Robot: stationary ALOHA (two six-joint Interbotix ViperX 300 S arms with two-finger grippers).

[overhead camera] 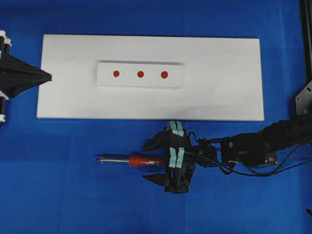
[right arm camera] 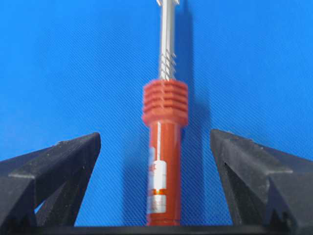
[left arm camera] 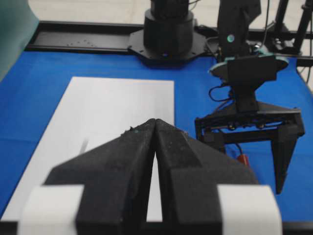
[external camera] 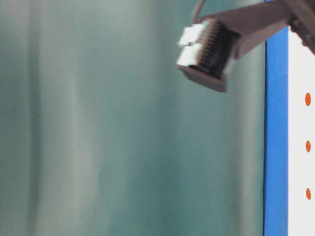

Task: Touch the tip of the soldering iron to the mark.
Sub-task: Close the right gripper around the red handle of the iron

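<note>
The soldering iron (overhead camera: 131,160) lies flat on the blue mat in front of the white board, with its silver tip pointing left. My right gripper (overhead camera: 155,160) is open and straddles the red-orange handle (right arm camera: 165,105), a finger on each side with a gap to both. The mark (overhead camera: 164,74) is the right-hand, slightly largest red dot on the white strip (overhead camera: 105,79), well behind the iron. My left gripper (overhead camera: 48,76) is shut with nothing in it, its tips (left arm camera: 155,121) at the board's left edge. The iron's cord is hidden under the right arm.
The white board (overhead camera: 219,97) lies across the back of the blue mat (overhead camera: 58,185). Two other red dots (overhead camera: 116,73) (overhead camera: 140,74) sit left of the mark. A blurred taped finger (external camera: 206,49) shows at table level. A dark frame (overhead camera: 304,39) stands at the right edge.
</note>
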